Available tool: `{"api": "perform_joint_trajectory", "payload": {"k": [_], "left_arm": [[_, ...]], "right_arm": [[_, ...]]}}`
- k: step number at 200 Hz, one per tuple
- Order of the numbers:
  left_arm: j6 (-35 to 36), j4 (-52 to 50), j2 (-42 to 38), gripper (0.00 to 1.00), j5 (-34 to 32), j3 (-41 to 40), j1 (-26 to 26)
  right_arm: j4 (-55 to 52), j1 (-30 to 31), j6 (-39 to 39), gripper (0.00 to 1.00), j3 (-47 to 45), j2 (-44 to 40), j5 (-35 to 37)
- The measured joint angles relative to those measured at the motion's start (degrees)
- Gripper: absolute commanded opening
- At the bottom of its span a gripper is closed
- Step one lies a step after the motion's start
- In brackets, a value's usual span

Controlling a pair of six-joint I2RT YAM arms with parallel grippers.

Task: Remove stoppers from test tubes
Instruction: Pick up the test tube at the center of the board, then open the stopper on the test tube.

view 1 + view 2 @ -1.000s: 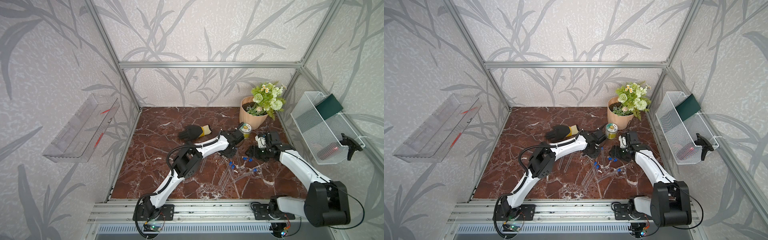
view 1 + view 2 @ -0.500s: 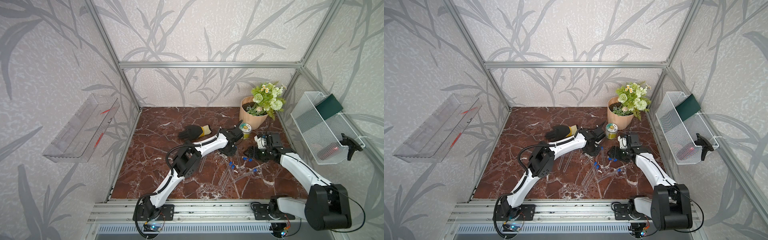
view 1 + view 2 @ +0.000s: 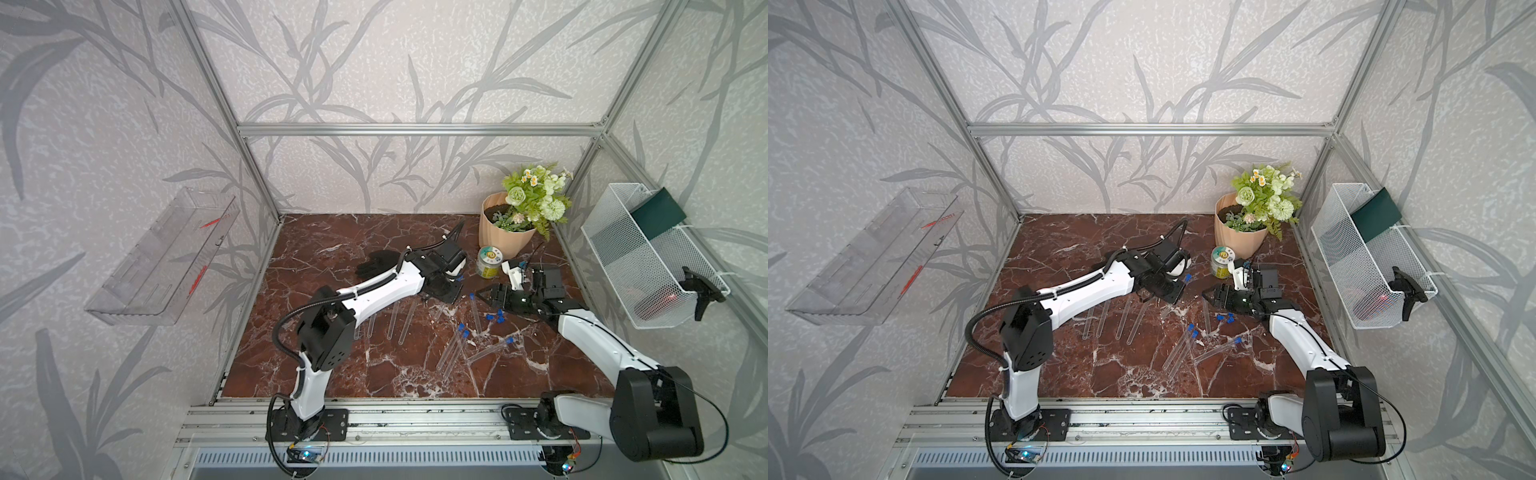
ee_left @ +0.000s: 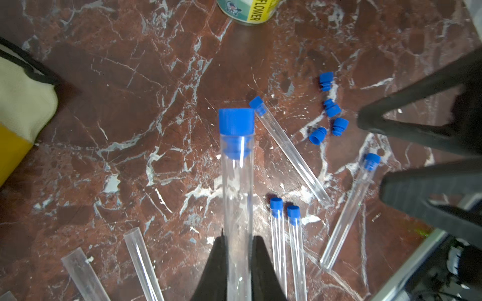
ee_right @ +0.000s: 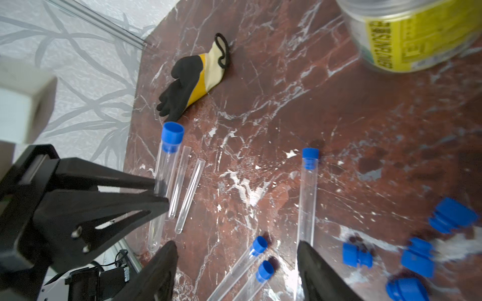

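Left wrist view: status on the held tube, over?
Left gripper shut on test tube, stopper on. Right gripper open, apart from it. Loose stoppers on table, nothing blocking.

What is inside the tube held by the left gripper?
A blue stopper sits in the mouth of the tube; its ribbed plug shows through the clear wall. The rest looks empty. The left gripper covers the tube's middle.

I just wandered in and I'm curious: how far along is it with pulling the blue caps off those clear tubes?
Roughly halfway. Done: four long clear tubes lie open, and four stubby blue plastic stoppers lie loose. In hand: the left gripper is shut on a capped tube, the right gripper open beside it. Left: that one plus four capped tubes lying nearby.
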Motion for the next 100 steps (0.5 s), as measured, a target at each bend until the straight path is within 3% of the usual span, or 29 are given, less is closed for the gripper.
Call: {"api": "perform_joint_trajectory", "payload": {"k": [52, 100], "left_arm": [[-0.2, 7.1, -8.8, 0.01, 4.2, -14.3, 0.7], [-1.0, 11.7, -14.2, 0.02, 6.2, -21.9, 1.5]], "right_arm": [[12.7, 5.7, 7.5, 0.72, -0.8, 2.9, -5.4], [22.2, 9.5, 13.8, 0.69, -1.3, 9.0, -8.1]]}}
